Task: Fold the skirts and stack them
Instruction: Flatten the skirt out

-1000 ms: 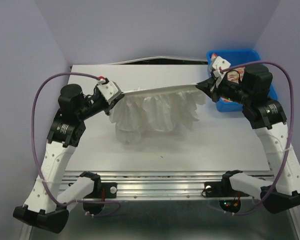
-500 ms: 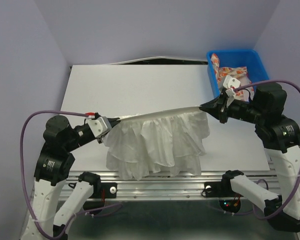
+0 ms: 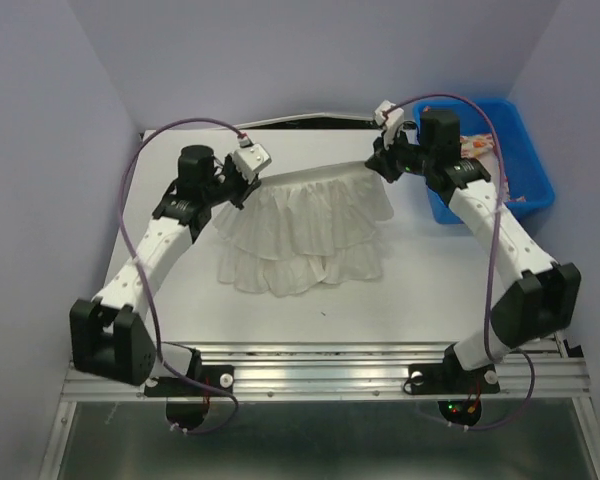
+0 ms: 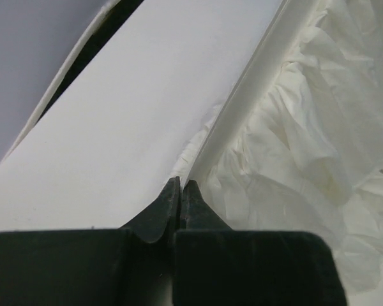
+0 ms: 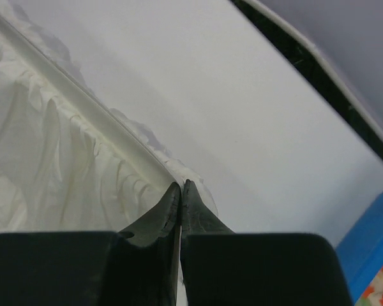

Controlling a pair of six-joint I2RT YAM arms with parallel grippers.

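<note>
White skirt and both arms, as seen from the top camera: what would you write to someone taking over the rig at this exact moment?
Left gripper: shut on one end of the white skirt's waistband.
Right gripper: shut on the other end.
White skirt: spread out unfolded, waistband stretched between the grippers at the far side, ruffles hanging down.
Printed skirt: in the blue bin, untouched.
Done: no fold, no stack.
Left: fold the white skirt, fetch and fold the printed skirt, stack them.

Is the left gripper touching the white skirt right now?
Touching. The left wrist view shows the left gripper pinched shut on the white skirt, its waistband running straight out from the tips.
</note>
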